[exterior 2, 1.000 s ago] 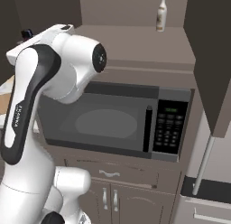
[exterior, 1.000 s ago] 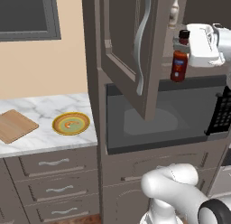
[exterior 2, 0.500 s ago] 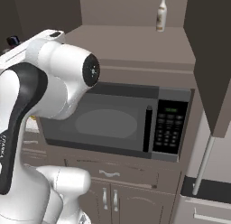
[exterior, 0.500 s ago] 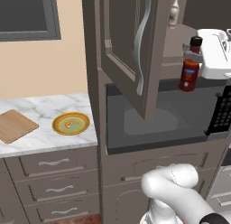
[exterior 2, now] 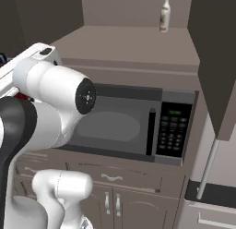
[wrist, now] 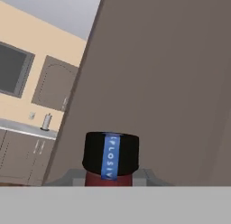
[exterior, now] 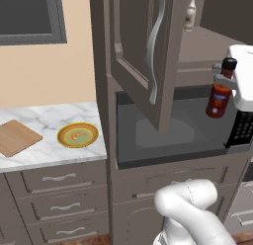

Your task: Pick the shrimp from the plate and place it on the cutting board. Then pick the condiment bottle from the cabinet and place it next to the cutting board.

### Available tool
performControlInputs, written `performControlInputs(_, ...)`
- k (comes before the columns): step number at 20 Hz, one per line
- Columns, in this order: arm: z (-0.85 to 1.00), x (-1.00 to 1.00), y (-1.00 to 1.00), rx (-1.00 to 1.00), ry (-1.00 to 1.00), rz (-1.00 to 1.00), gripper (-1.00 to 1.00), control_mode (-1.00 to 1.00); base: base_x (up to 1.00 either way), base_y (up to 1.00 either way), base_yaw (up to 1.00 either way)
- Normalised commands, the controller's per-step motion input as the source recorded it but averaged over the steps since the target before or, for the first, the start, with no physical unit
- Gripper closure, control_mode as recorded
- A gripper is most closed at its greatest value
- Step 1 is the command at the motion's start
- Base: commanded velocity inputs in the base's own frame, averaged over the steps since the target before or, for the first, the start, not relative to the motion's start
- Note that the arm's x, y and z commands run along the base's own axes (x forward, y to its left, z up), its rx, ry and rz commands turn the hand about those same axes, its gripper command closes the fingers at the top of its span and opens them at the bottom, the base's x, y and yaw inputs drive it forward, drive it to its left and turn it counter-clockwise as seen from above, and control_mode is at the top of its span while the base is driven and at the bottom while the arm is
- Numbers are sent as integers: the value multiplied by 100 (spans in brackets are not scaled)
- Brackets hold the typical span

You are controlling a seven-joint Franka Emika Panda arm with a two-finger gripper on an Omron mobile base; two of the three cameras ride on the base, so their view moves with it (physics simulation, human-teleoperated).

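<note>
The gripper [exterior: 223,81] is closed on the neck of the condiment bottle [exterior: 218,97], which hangs in the air in front of the microwave [exterior: 173,128], clear of the open cabinet [exterior: 148,51]; in the hand view the bottle's black cap [wrist: 110,153] sits between the fingers. The shrimp [exterior: 77,136] lies on the plate [exterior: 78,135] beside the cutting board [exterior: 16,138] on the marble counter [exterior: 54,150], so the first step looks undone. The step in hand is judged to be carrying the bottle. The next move calls for a long sweep left past the cabinet door to a bare spot of counter beside the board, keeping the bottle upright.
</note>
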Motion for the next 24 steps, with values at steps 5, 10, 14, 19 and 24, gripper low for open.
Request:
performControlInputs(5, -22, -50, 0, 0, -5, 0, 100, -100, 0, 0, 0)
performControlInputs(10, -15, -50, 0, 1, -3, 0, 100, -100, 0, 0, 0)
performControlInputs(14, -13, -46, 0, 1, -2, 0, 100, -100, 0, 0, 0)
performControlInputs(19, -17, -32, 0, 1, -2, 0, 100, -100, 0, 0, 0)
performControlInputs(24, -22, -20, 0, 0, -1, 0, 100, -100, 0, 0, 0)
